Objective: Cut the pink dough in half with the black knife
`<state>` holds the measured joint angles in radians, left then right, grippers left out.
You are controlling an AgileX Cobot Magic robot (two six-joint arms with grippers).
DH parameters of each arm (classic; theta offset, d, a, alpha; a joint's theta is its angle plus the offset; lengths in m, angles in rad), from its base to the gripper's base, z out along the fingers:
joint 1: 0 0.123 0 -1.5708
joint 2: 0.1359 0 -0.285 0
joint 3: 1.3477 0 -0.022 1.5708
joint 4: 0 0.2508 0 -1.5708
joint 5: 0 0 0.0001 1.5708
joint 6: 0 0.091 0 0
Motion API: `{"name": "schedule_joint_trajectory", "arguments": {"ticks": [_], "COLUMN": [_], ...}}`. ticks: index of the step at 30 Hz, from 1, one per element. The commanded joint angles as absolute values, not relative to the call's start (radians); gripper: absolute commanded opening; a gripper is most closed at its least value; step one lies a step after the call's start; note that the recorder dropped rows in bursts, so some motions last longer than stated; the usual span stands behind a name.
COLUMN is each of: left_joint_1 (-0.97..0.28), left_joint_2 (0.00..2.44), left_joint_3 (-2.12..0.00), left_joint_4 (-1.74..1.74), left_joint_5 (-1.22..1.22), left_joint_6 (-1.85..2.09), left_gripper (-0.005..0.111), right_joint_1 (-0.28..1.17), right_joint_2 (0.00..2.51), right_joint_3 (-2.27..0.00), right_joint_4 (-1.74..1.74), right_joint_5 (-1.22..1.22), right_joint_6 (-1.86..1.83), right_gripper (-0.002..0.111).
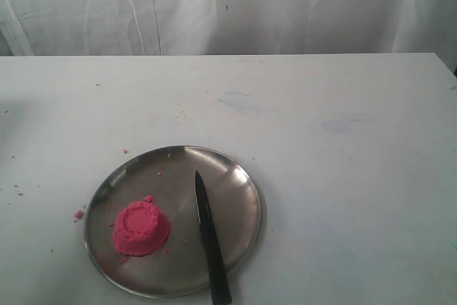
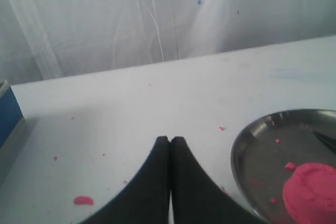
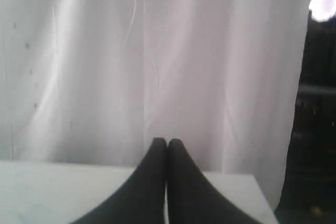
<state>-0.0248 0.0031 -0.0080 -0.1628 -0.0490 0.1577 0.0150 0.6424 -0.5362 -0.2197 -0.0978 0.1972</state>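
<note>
The black knife [image 1: 209, 237] lies nearest. Its handle sticks out over the near rim of the steel plate [image 1: 178, 166], and its blade rests on the plate with the point aimed away. Left of the blade and clear of it, the pink dough [image 1: 141, 228] sits on the plate as one whole round lump with a ridged top. Pink crumbs [image 1: 78, 214] lie scattered on the plate and on the white table [image 1: 343, 176] to its left. The left gripper [image 2: 170, 139] hangs over the table beside the plate, its fingers pressed together with nothing between them. The right gripper [image 3: 167, 141] is likewise pinched closed and empty, facing the white curtain [image 1: 285, 5] behind the table's far edge.
</note>
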Motion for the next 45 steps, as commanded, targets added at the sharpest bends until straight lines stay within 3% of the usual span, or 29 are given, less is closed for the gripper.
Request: {"name": "schedule_joint_trajectory", "arguments": {"ticks": [1, 9, 17, 22, 27, 33, 36, 45], "left_joint_1": [-0.032, -0.032, -0.032, -0.032, -0.032, -0.032, -0.032, -0.032], "left_joint_2": [0.0, 0.0, 0.0, 0.0, 0.0, 0.0, 0.0, 0.0], "left_joint_3": [-0.014, -0.014, -0.014, -0.014, -0.014, -0.014, -0.014, -0.014], "left_joint_4": [-0.177, -0.177, -0.177, -0.177, -0.177, -0.177, -0.177, -0.177], "left_joint_5": [0.008, 0.008, 0.008, 0.008, 0.0, 0.014, 0.014, 0.016], "left_joint_6": [0.162, 0.162, 0.162, 0.162, 0.158, 0.158, 0.158, 0.158], "left_gripper": [0.0, 0.0, 0.0, 0.0, 0.0, 0.0, 0.0, 0.0], "right_joint_1": [0.04, 0.126, 0.179, 0.179, 0.179, 0.209, 0.255, 0.329], "right_joint_2": [0.841, 1.183, 1.421, 1.619, 1.766, 1.853, 1.875, 1.928], "right_joint_3": [-0.535, -0.658, -0.8, -0.812, -0.812, -0.812, -0.812, -0.823], "right_joint_4": [-0.215, -0.033, 0.792, 1.103, 1.151, 1.151, 1.147, 1.127], "right_joint_5": [-0.022, 0.426, 0.907, 1.154, 1.187, 1.174, 1.155, 1.1], "right_joint_6": [0.204, 0.081, -0.675, -0.954, -1.001, -1.001, -1.001, -0.994], "right_gripper": [0.0, 0.0, 0.0, 0.0, 0.008, 0.039, 0.047, 0.051]}}
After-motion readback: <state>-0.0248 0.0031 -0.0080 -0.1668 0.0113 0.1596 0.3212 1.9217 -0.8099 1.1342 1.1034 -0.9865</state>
